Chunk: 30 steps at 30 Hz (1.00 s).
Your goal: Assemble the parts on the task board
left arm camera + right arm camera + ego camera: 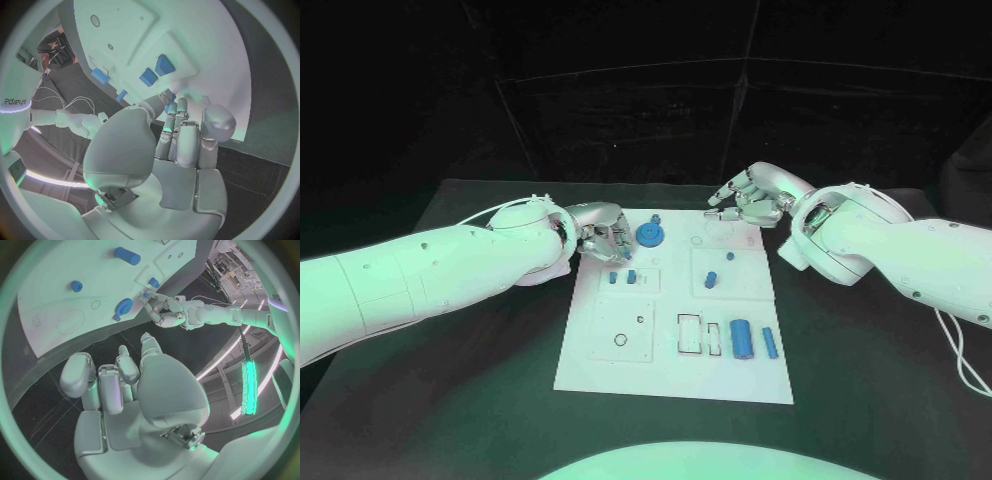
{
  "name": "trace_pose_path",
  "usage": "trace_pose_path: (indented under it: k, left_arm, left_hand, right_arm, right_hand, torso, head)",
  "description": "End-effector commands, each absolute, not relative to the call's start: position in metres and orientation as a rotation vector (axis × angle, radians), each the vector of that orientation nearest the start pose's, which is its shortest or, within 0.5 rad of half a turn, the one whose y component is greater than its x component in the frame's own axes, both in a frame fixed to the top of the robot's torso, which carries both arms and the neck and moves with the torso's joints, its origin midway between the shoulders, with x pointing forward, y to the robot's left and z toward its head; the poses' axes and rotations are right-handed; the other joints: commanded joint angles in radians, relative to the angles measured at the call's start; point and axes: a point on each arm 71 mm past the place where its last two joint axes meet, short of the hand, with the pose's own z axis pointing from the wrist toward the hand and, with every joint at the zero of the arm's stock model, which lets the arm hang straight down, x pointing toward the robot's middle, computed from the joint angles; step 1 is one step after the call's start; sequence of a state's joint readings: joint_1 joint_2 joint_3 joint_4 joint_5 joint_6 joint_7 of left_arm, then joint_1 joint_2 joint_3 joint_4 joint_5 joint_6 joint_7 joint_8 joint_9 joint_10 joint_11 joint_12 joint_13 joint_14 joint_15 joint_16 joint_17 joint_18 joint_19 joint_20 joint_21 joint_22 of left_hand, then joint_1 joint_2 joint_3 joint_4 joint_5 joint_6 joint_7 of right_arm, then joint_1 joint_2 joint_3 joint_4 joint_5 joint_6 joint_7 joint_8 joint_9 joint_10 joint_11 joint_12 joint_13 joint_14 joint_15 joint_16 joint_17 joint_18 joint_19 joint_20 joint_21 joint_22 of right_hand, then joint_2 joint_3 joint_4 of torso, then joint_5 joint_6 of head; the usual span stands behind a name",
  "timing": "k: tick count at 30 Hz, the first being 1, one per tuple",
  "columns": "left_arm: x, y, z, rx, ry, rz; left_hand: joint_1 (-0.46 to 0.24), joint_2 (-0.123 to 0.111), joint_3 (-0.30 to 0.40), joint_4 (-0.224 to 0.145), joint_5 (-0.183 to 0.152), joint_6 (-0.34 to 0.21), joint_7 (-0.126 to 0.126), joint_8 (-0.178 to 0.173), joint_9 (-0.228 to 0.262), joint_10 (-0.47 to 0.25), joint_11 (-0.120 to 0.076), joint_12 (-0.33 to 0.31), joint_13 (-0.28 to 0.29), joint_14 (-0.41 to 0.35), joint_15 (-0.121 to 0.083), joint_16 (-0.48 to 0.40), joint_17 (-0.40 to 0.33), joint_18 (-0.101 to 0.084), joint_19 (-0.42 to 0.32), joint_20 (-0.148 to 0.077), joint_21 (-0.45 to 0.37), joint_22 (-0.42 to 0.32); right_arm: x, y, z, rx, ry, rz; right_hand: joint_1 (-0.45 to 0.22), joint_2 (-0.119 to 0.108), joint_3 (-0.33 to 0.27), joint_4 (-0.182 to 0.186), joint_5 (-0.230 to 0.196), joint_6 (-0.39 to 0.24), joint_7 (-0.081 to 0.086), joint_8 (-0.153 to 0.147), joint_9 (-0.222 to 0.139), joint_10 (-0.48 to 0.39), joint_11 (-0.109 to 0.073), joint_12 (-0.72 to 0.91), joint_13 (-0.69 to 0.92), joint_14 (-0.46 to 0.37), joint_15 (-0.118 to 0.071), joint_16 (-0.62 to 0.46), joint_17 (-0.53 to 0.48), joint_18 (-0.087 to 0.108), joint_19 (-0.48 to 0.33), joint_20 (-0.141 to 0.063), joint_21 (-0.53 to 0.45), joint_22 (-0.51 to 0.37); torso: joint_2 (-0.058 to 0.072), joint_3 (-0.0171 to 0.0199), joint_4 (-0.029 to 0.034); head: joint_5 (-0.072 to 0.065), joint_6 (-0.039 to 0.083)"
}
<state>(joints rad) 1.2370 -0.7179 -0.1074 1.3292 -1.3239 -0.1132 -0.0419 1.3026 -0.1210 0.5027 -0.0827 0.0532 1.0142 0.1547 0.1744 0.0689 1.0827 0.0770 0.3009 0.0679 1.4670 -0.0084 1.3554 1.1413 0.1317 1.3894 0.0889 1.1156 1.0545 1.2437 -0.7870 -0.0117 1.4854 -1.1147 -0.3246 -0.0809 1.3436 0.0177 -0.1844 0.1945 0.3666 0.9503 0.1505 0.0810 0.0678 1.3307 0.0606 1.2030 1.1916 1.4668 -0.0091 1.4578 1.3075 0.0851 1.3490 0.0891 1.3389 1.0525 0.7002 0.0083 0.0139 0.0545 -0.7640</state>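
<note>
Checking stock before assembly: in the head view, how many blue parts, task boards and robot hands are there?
Blue parts: 8
Task board: 1
Hands: 2, the left hand and the right hand
Total: 11

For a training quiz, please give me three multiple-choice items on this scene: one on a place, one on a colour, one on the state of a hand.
1. Where is the left hand?
A. at the task board's far left corner
B. at its near edge
C. off the table

2. What colour are the two cylinders lying side by side near the board's near edge?
A. red
B. blue
C. yellow

3. What does the right hand hold?
A. a cylinder
B. the board
C. nothing

Key: 1 A, the hand sits beside the round blue part. 2 B, both look blue. 3 C, the wrist view shows bare fingers.
</note>
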Motion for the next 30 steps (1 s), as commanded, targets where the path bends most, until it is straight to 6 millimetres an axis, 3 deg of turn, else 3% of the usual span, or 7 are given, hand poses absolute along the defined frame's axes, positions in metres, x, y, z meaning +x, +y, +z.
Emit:
trace_pose_path:
  k: [1, 9, 13, 17, 20, 26, 30]
  left_arm:
    - [0.513, 0.188, -0.214, 0.162, 1.912, -0.665]
    - [0.513, 0.191, -0.214, 0.158, 1.906, -0.662]
    - [0.512, 0.195, -0.212, 0.132, 1.897, -0.677]
    - [0.51, 0.205, -0.21, 0.071, 1.885, -0.714]
    - [0.509, 0.211, -0.209, 0.029, 1.885, -0.737]
    - [0.508, 0.228, -0.203, -0.158, 1.859, -0.855]
    - [0.509, 0.239, -0.192, -0.349, 1.708, -1.047]
  left_hand:
    - [-0.006, -0.006, -0.006, -0.001, -0.004, -0.017, -0.002, -0.011, -0.003, -0.003, 0.008, -0.009, -0.001, 0.021, 0.007, 0.003, -0.002, -0.02, 0.0, 0.008, 0.004, 0.002]
    - [-0.011, -0.013, -0.01, -0.001, -0.004, -0.05, -0.002, -0.035, -0.005, -0.007, 0.008, -0.019, 0.0, 0.02, 0.007, 0.003, -0.007, -0.019, -0.001, 0.01, 0.004, 0.004]
    - [-0.014, -0.018, -0.014, 0.0, -0.004, -0.06, 0.0, -0.043, -0.005, -0.014, 0.01, -0.026, -0.001, 0.02, 0.009, 0.002, -0.01, -0.019, -0.003, 0.011, 0.001, 0.001]
    - [-0.026, -0.033, -0.031, 0.002, -0.004, -0.086, 0.005, -0.061, -0.005, -0.042, 0.016, -0.043, -0.003, 0.016, 0.013, -0.003, -0.022, -0.017, -0.009, 0.014, -0.009, -0.008]
    - [-0.029, -0.037, -0.04, 0.004, -0.003, -0.09, 0.006, -0.064, -0.005, -0.052, 0.017, -0.047, -0.002, 0.015, 0.014, -0.004, -0.027, -0.015, -0.012, 0.016, -0.014, -0.013]
    - [-0.035, -0.041, -0.066, 0.007, -0.003, -0.094, 0.008, -0.069, -0.003, -0.072, 0.02, -0.055, -0.001, 0.012, 0.017, -0.009, -0.038, -0.011, -0.02, 0.018, -0.031, -0.029]
    - [-0.037, -0.025, -0.08, 0.016, -0.002, -0.069, 0.015, -0.057, 0.002, -0.063, 0.027, -0.045, 0.005, 0.009, 0.021, -0.012, -0.046, -0.009, -0.027, 0.022, -0.046, -0.043]
  right_arm:
    - [0.505, -0.185, -0.156, 0.146, 1.681, 0.851]
    - [0.505, -0.186, -0.156, 0.151, 1.679, 0.845]
    - [0.506, -0.188, -0.156, 0.156, 1.676, 0.836]
    - [0.506, -0.19, -0.158, 0.118, 1.693, 0.809]
    - [0.506, -0.191, -0.159, 0.081, 1.711, 0.787]
    - [0.505, -0.195, -0.162, -0.062, 1.728, 0.689]
    - [0.502, -0.198, -0.163, -0.164, 1.711, 0.614]
  right_hand:
    - [0.005, 0.006, -0.006, 0.001, 0.006, 0.004, -0.001, 0.007, 0.002, -0.005, 0.001, -0.006, -0.001, 0.061, -0.006, -0.003, 0.072, 0.013, -0.007, 0.002, -0.006, -0.001]
    - [0.005, 0.006, -0.007, 0.001, 0.006, 0.003, -0.001, 0.007, 0.001, -0.01, 0.001, -0.013, -0.008, 0.06, -0.006, -0.006, 0.068, 0.014, -0.01, 0.002, -0.009, -0.007]
    - [0.03, 0.008, -0.019, 0.009, 0.006, -0.012, 0.003, 0.008, 0.001, -0.286, 0.007, -0.407, -0.364, -0.007, -0.004, -0.164, -0.135, 0.021, -0.029, 0.003, -0.037, -0.054]
    - [0.098, 0.019, -0.018, 0.005, -0.026, -0.003, 0.01, 0.023, 0.003, -0.361, 0.017, -0.609, -0.534, -0.029, 0.0, -0.293, -0.272, 0.028, -0.045, 0.008, -0.071, -0.104]
    - [0.131, 0.024, -0.023, 0.002, -0.052, 0.004, 0.01, 0.031, 0.003, -0.347, 0.028, -0.717, -0.648, -0.018, 0.003, -0.321, -0.294, 0.029, -0.037, 0.01, -0.073, -0.103]
    - [0.204, 0.027, -0.019, -0.024, -0.091, 0.053, 0.002, 0.048, 0.004, -0.298, 0.013, -0.828, -0.783, -0.004, -0.001, -0.335, -0.301, 0.024, -0.016, 0.006, -0.06, -0.076]
    - [0.241, 0.029, -0.013, -0.033, -0.109, 0.077, -0.008, 0.046, 0.001, -0.258, 0.005, -0.873, -0.848, 0.004, -0.007, -0.328, -0.289, 0.02, -0.006, 0.001, -0.05, -0.06]
  torso:
    - [0.0, 0.0002, 0.0001]
    - [-0.001, 0.0002, 0.0001]
    - [0.0, -0.0004, -0.0006]
    - [-0.001, 0.0001, 0.001]
    - [-0.001, 0.0006, 0.0005]
    - [-0.001, -0.0006, 0.0002]
    - [-0.001, -0.0001, 0.0001]
  head:
    - [-0.001, 0.0]
    - [-0.001, 0.0]
    - [-0.001, 0.001]
    - [-0.003, 0.002]
    - [-0.002, 0.002]
    - [-0.009, 0.006]
    - [-0.019, 0.01]
